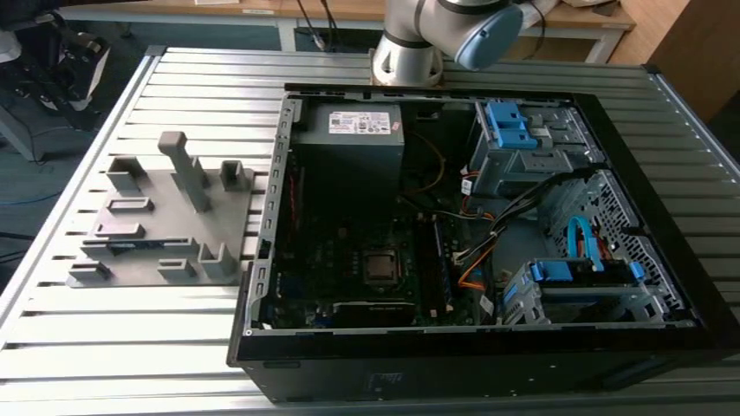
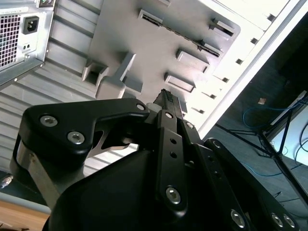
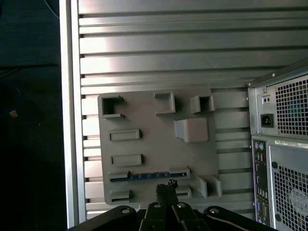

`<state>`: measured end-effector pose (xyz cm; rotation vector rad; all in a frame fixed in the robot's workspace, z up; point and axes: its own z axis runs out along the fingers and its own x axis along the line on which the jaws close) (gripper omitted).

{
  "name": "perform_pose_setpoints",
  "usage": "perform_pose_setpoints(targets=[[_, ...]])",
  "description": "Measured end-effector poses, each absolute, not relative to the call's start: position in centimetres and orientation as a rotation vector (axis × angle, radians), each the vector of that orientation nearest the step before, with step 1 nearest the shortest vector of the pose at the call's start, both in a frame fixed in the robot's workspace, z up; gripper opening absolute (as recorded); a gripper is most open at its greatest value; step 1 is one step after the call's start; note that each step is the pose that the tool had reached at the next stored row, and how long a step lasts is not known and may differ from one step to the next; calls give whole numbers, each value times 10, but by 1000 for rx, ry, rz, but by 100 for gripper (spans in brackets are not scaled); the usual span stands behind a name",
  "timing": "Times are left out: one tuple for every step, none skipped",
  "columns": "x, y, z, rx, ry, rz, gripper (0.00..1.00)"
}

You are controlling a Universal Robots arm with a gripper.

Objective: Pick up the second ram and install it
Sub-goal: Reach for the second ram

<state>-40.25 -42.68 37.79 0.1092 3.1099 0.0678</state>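
The second ram point(image 3: 144, 177) lies on edge in a long slot of the grey holder block point(image 3: 154, 144), showing as a thin dark strip with a bluish edge. It appears again in the second wrist view as a dark line point(image 2: 180, 34), and in the exterior view point(image 1: 121, 245) near the front of the block point(image 1: 162, 217). My gripper point(image 3: 166, 186) hangs well above the block, its tips over the block's edge close to the ram. Its dark fingers point(image 2: 166, 100) sit pressed together with nothing between them.
The open computer case point(image 1: 463, 225) lies at the exterior view's right of the block, with the square processor point(image 1: 379, 264) and long memory slots point(image 1: 434, 260) beside it. The case's rear panel point(image 3: 281, 144) flanks the block. Slatted metal table point(image 1: 139, 329); its edge point(image 3: 70, 96) drops to dark floor.
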Motion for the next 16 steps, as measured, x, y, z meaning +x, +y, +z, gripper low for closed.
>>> perform_pose_setpoints(targets=[[-403,-427,378,109,3110,68,10],[-404,-427,377,109,3110,68,10],[-405,-427,377,109,3110,68,10],[-406,-427,376,109,3110,68,10],[-407,-427,376,109,3110,68,10],[-408,-427,375,109,3110,68,10],[-409,-427,375,109,3110,68,10],[-409,-427,374,109,3110,68,10],[-410,-428,374,109,3110,68,10],[-411,-428,374,109,3110,68,10],[-412,-428,373,109,3110,68,10],[-413,-428,373,109,3110,68,10],[-414,-428,372,109,3110,68,10],[-415,-428,371,109,3110,68,10],[-415,-428,370,109,3110,68,10],[-416,-428,369,109,3110,68,10]])
